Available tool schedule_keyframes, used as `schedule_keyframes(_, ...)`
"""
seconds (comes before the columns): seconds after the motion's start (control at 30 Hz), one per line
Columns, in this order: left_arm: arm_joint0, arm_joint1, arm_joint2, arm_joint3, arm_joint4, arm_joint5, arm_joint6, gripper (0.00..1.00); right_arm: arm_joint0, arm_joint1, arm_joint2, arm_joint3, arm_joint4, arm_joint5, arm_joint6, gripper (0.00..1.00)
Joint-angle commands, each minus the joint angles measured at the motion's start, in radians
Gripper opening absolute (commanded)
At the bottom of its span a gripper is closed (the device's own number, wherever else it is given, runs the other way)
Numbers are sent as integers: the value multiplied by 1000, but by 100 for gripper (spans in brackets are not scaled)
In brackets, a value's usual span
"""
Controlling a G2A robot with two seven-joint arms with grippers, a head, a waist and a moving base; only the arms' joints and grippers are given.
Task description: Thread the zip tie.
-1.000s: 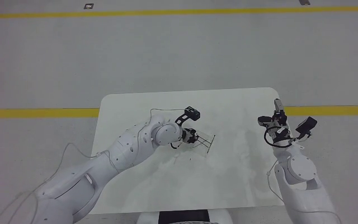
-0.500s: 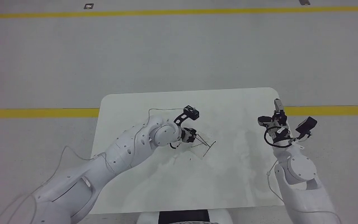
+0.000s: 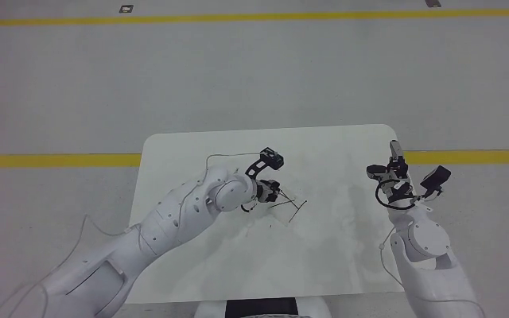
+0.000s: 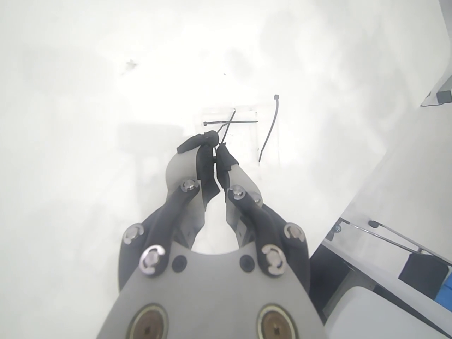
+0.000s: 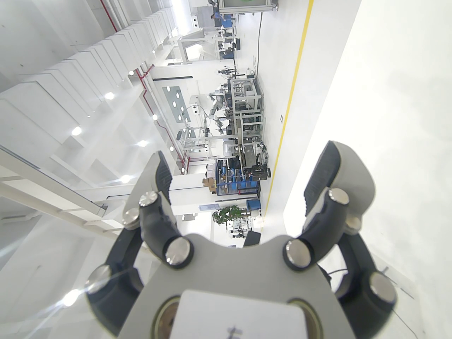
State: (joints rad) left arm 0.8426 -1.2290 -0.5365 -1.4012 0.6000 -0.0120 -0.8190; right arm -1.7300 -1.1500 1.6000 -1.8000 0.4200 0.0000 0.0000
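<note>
**Black zip tie (image 4: 227,125) pinched in your left gripper (image 4: 214,149)**

Its fingers are pressed together on one end of the tie, which crosses a second tie (image 4: 243,121) lying flat on the white table (image 3: 342,238). A curved third tie (image 4: 272,125) lies just beside them. Your right gripper (image 5: 245,156) is wide open and empty by the table's right edge.

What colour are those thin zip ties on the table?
The zip ties are black, clearest in the left wrist view.
</note>
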Motion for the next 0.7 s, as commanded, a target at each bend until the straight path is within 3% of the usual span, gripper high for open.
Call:
schedule_keyframes(0.0,10,7,-12,-26,7,2,-3,0,0,0,0,0,0,0,0,100)
schedule_keyframes(0.23,47,32,-56,-109,22,-15,-22,0,0,0,0,0,0,0,0,100)
schedule_keyframes(0.37,66,42,-80,-151,8,-60,-16,0,0,0,0,0,0,0,0,100)
schedule_keyframes(0.67,92,57,-127,-177,-70,-138,-12,0,0,0,0,0,0,0,0,100)
